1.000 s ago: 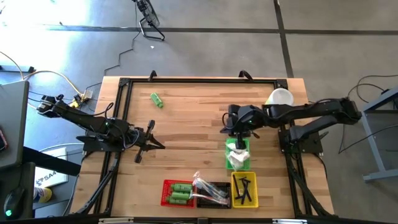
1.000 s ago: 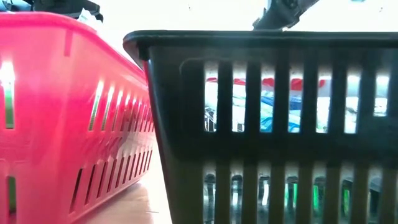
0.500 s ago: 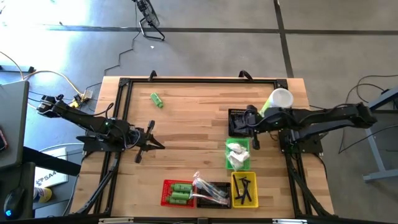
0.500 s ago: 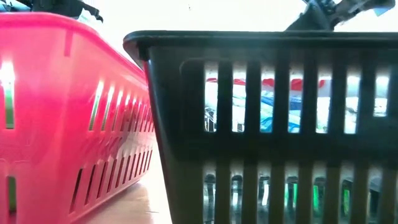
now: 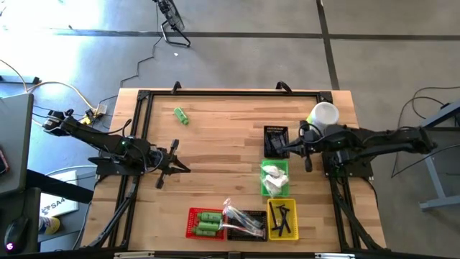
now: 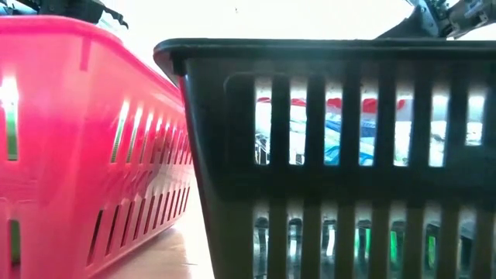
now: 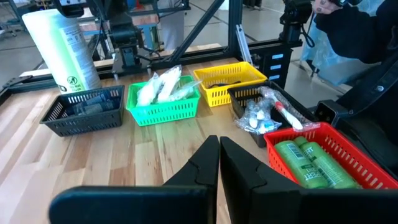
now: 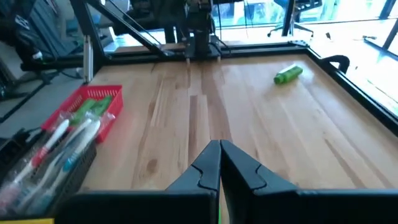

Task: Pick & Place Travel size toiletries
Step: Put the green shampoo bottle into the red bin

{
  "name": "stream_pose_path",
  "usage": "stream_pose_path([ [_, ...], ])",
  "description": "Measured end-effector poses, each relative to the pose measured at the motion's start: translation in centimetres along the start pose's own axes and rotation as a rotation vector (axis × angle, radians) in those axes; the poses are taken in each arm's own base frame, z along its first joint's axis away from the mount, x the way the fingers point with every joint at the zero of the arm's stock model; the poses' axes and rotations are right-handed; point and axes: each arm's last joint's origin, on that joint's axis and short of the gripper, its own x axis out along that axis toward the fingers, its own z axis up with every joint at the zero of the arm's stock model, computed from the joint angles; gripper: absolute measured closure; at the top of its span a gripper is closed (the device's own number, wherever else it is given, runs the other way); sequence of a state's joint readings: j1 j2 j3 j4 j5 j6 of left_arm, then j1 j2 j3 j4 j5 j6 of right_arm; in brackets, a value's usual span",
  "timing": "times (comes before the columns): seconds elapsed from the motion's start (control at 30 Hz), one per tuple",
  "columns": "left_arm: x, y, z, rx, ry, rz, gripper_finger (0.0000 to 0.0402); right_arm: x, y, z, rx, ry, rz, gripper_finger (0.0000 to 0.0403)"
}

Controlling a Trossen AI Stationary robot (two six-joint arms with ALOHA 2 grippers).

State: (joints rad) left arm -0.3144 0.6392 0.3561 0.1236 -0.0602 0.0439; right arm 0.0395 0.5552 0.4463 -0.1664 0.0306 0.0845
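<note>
One green bottle (image 5: 181, 116) lies alone on the wooden table (image 5: 215, 144), well apart from the baskets. More green bottles fill the red basket (image 5: 203, 222); toothbrushes fill the black basket (image 5: 244, 221) beside it, black combs the yellow basket (image 5: 282, 219), white packets the green basket (image 5: 274, 179), and dark tubes another black basket (image 5: 275, 141). Both grippers are clenched and empty: the right gripper (image 5: 286, 149) near the white cup (image 5: 323, 114), the left gripper (image 5: 183, 168) at the table's left.

Bright daylight, window glare beyond table (low view blurred close-up).
</note>
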Motion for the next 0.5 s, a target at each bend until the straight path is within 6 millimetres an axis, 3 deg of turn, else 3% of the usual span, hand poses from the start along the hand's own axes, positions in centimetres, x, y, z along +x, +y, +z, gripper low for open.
stream_pose_path([
  [0.5, 0.0, 0.1, 0.4, -0.036, -0.046, 0.017, 0.0391, -0.3, -0.3, -2.0, 0.029, -0.08, -0.041, 0.0401],
])
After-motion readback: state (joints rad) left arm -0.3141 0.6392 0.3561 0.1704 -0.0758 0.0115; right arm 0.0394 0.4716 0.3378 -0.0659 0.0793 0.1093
